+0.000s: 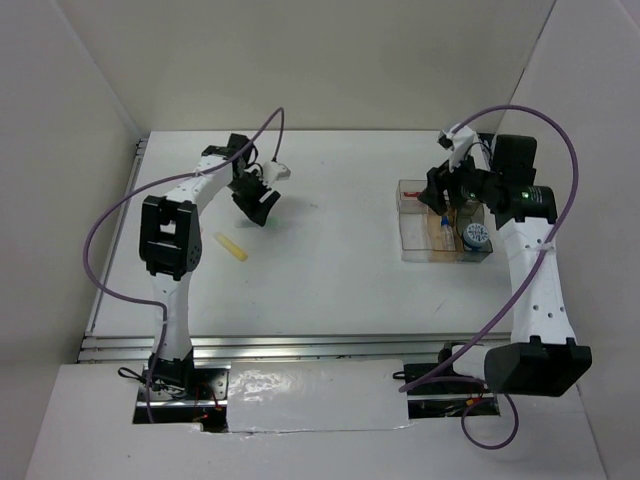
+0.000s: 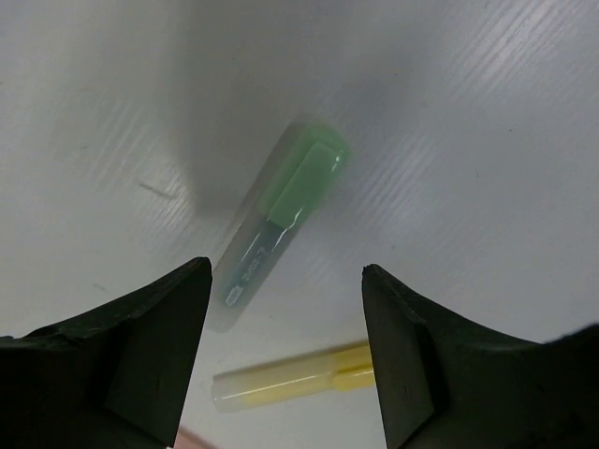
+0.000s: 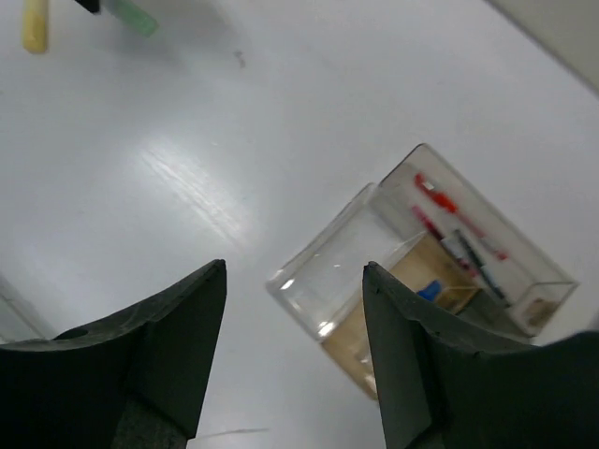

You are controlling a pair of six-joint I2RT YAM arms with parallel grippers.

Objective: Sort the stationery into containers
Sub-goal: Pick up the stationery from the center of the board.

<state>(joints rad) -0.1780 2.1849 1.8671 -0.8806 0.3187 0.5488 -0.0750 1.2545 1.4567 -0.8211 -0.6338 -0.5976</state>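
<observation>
yellow marker point(image 2: 295, 374) lying beside green marker point(image 2: 285, 220) | green marker's end lying between parted fingers point(image 2: 140, 355) of left gripper point(image 2: 285, 271) | right gripper point(image 3: 295, 267) gaping above box point(image 3: 318, 257)

White matte table point(image 1: 340, 290), plain white walls point(image 1: 330, 60) closing it in on three sides, metal rail point(image 1: 300, 347) along its near edge, soft even light, faint glare.

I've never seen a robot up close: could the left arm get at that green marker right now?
Probably yes. The left hand hangs right above the green marker with its jaws open and nothing lying between; the yellow marker lies apart.
</observation>
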